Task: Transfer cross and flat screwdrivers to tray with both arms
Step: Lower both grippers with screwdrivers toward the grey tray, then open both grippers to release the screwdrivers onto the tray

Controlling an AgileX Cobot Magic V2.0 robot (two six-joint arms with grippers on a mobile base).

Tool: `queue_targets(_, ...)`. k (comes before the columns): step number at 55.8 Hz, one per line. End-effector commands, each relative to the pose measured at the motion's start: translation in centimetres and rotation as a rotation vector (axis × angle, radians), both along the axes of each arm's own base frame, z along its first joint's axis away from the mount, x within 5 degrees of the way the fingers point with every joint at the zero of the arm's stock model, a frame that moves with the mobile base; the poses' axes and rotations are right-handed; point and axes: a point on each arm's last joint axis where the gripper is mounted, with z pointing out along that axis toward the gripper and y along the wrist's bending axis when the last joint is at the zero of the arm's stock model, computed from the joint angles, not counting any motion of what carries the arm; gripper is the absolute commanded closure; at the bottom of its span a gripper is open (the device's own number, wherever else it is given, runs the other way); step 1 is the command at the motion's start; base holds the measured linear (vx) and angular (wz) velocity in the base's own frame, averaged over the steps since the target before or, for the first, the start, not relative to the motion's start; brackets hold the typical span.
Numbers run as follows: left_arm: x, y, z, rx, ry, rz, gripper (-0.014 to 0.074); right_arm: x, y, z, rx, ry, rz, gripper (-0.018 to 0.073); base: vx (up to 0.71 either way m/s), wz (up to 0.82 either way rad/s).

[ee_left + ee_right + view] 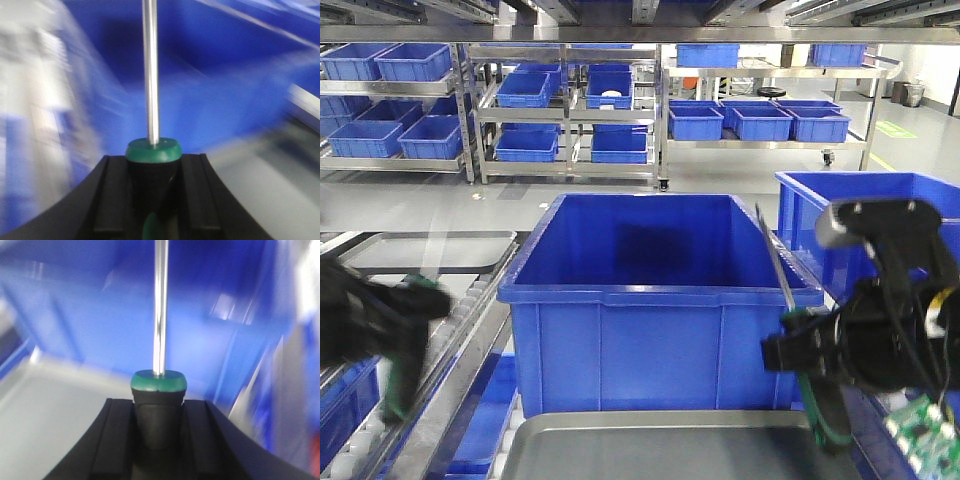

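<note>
Front-facing view: right gripper (798, 352) and blurred left gripper (405, 330) each seem clamped on a screwdriver (778, 262), carried shaft-forward, probably toward the tray (650, 445).

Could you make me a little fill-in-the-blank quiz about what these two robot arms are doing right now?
1. Each pincer is shut on a ____.
2. The big bin behind the grey tray is coloured ____.
3. In the front view the right pincer holds its tool's steel shaft pointing ____.
4. The left pincer grips its tool by the ____.

Missing words: screwdriver; blue; up; handle
</note>
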Motion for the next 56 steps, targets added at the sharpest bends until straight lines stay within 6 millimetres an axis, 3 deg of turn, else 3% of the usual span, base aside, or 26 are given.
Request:
queue_targets(1,-0.1,-2.4,0.5,-0.109,0.039,-0.072,0.0594,-0.5,0.0,0.1,0.063,-0.028,-0.006,0.0567,0.00,0.00)
queue_targets(16,1.5,-7.5,-4.1,-0.141,0.246,-0.175,0.0592,-1.2,0.3,-4.2,0.134,0.070,-0.020,0.0566,0.00,0.00)
queue_targets(31,3.3,-9.6,-8.2,-0.181,0.412,-0.157,0.0558,-1.3,0.3,-4.7,0.124,0.095,-0.018,0.0498,0.00,0.00)
queue_targets(42,3.5,-9.7,-8.6,-0.180,0.424,-0.155,0.0451,-1.3,0.4,-5.4,0.108,0.142,-0.013,0.0279,0.00,0.00)
queue_targets(50,3.5,-9.7,-8.7,-0.177,0.426,-0.157,0.0290,-1.1,0.5,-5.9,0.092,0.170,-0.006,0.0057,0.00,0.00)
queue_targets(56,3.5,-9.7,-8.6,-0.177,0.424,-0.158,0.0157,-1.0,0.5,-6.0,0.092,0.170,-0.007,-0.0035,0.00,0.00)
